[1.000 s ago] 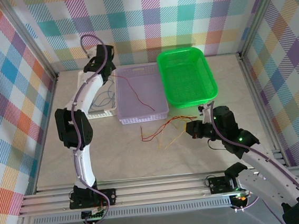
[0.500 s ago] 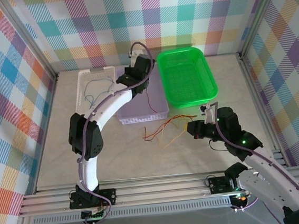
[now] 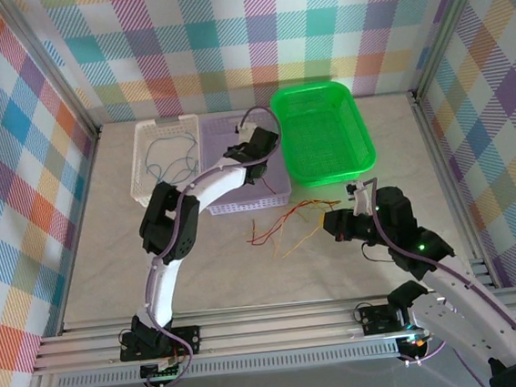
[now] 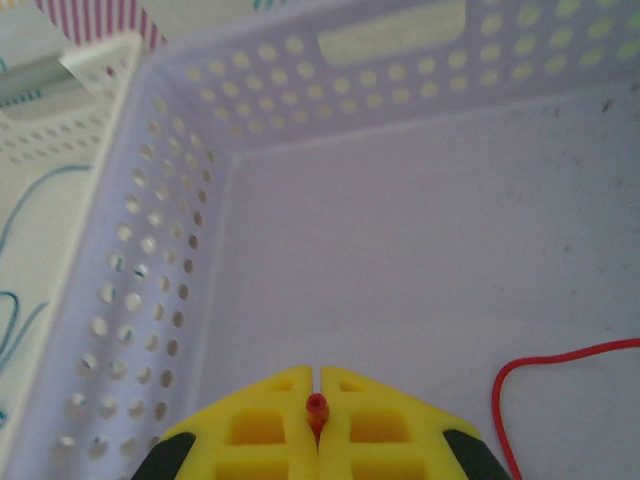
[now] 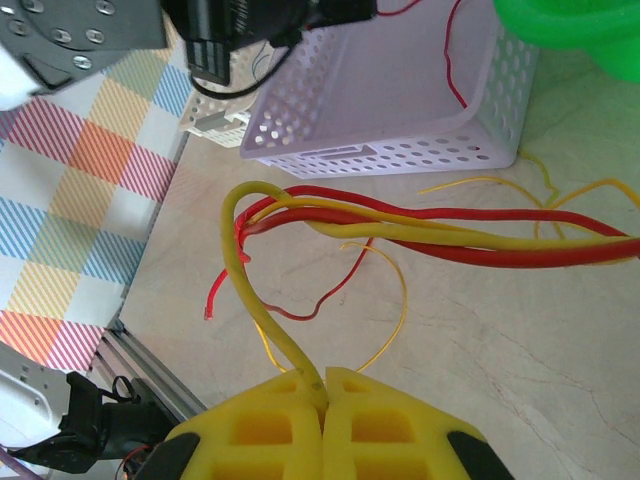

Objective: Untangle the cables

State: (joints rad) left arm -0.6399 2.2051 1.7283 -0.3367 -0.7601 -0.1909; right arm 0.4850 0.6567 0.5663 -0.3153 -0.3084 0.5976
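Cables (image 3: 283, 220): red and yellow strands tangled on the worktop (image 3: 229, 269), just in front of the lavender perforated basket (image 3: 240, 198).

Right gripper (image 5: 322, 378): jaws clenched on one yellow cable (image 5: 248, 285) of that bundle.

Left gripper (image 4: 317, 378): inside the lavender basket, jaws clenched on a red cable end (image 4: 316, 404). A red strand curves over the basket floor beside it.

Blue cable (image 3: 168, 156) lies in the white basket (image 3: 164, 122). Green basket (image 3: 321, 132) sits right of the lavender one.

Counting three with white tray (image 3: 147, 184), lilac tray (image 3: 251, 200) and green tray (image 3: 321, 137), two with left end effector (image 4: 318, 378) and right end effector (image 5: 324, 382), one lone red cable (image 4: 497, 395), plus a red-and-yellow tangle (image 5: 400, 230) too knotted to number.
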